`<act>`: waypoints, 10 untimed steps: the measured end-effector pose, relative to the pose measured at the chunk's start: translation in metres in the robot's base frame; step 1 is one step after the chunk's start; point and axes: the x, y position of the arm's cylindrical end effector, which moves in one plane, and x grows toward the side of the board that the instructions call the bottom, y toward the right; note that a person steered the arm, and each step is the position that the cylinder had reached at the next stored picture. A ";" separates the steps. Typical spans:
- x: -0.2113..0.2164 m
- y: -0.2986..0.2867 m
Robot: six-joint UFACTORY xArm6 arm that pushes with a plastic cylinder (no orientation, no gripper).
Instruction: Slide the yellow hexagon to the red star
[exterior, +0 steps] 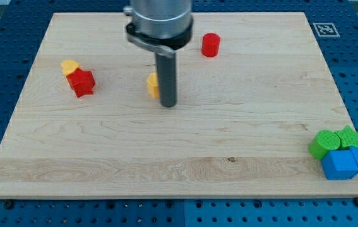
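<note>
A: Where is my tip (168, 104) just now?

B: Near the middle of the board's top half, set down touching the right side of the yellow hexagon (153, 84), which shows only partly from behind the rod. I judge it stands there because the red star (82, 82) lies to the left, toward the table's left edge; a push from the right would send the hexagon that way.

A: Any jaws to report?

B: None. The arm ends in a plain rod, so there is nothing to open, close or grip.

A: What lies near the goal?

B: A small yellow block (70, 66), its shape hard to make out, touches the star's upper left. It sits on the far side, so it should not block the approach. The wood between hexagon and star looks bare.

A: And elsewhere?

B: A red cylinder (211, 45) stands near the top edge, right of the rod. In the bottom right corner huddle a green cylinder (323, 144), a green star (350, 136) and two blue blocks (344, 162), well apart from the path.
</note>
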 end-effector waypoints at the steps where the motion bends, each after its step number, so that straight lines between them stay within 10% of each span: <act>1: -0.001 0.038; 10: -0.025 -0.088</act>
